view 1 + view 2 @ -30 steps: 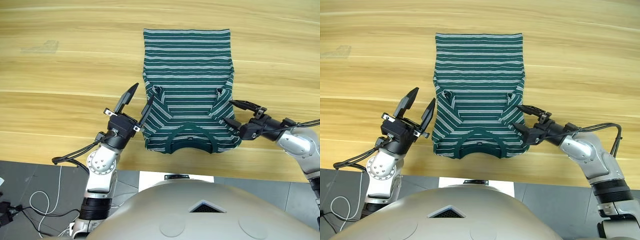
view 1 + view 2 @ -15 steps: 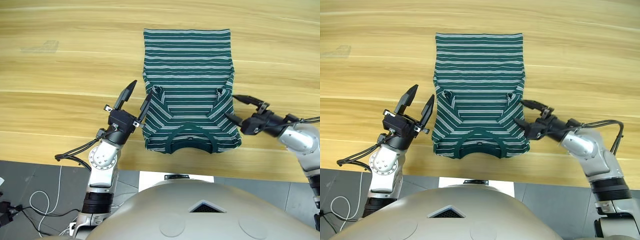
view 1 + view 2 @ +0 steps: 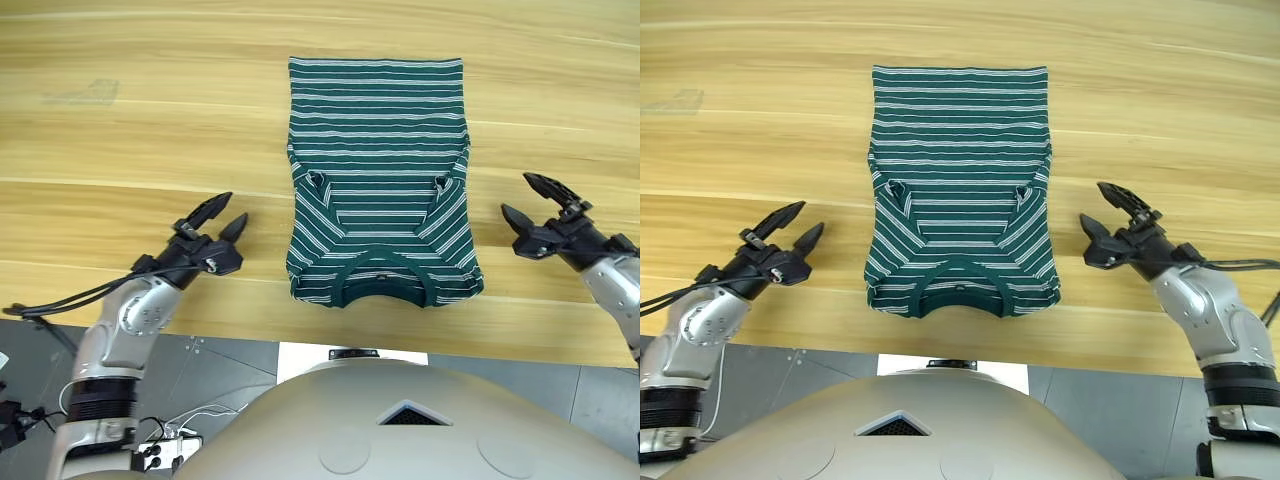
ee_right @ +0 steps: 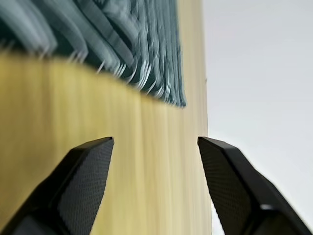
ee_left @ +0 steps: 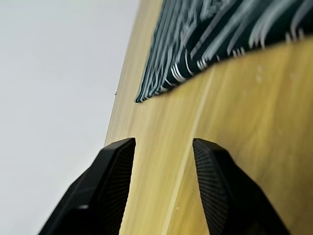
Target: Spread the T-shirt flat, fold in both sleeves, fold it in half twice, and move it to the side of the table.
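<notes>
Right now I am holding the left gripper low over the wooden table, near its front edge. Its two black fingers are standing spread apart, with bare wood between them and nothing in their grasp. It is sitting to the left of the T-shirt, apart from the cloth, with its tips pointing toward the middle of the shirt's left side.

The right gripper is hovering on the other side, to the right of the shirt and clear of it. Its fingers are likewise parted wide and carrying nothing.

Between the two grippers, the dark green T-shirt with thin white stripes is lying flat at the middle of the table. Both sleeves are lying folded inward over the body, making a narrow rectangle. The collar is facing the near edge and the hem is reaching toward the far side.
</notes>
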Controlling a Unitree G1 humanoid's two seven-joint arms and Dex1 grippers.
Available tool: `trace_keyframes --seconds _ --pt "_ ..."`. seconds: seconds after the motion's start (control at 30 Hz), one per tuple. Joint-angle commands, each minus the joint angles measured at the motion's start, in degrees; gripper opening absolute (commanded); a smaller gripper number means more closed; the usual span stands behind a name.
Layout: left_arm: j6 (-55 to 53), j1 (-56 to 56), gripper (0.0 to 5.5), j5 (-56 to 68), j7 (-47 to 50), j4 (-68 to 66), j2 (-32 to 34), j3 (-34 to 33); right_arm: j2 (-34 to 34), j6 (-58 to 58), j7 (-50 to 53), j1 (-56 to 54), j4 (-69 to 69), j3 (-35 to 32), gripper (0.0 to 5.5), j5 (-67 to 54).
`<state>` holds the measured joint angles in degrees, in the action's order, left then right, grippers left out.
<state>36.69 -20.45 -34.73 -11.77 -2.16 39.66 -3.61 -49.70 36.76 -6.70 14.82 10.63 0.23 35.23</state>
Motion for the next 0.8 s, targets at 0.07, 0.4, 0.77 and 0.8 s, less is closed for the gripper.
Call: trace_keyframes --seconds 0.07,0.4,0.77,0.8 --pt "0.9 -2.0 2.19 -7.6 -2.6 2.3 5.5 4.5 -5.4 4.8 -0.8 5.9 0.2 0.8 3.18 2.0" --pt "2.0 -2.4 2.19 -3.2 -16.6 7.3 13.5 14.6 -12.4 14.0 -9.9 8.2 -3.9 4.1 3.18 -6.6" --pt "4.5 7.2 2.19 1.8 -23.6 5.9 13.9 23.6 -6.3 14.4 -17.1 -3.1 -1.9 11.7 3.18 -9.2" --pt "4.8 7.9 2.19 2.2 -24.0 5.5 13.7 24.5 -6.2 14.6 -17.3 -3.3 -1.4 12.0 3.18 -9.2"
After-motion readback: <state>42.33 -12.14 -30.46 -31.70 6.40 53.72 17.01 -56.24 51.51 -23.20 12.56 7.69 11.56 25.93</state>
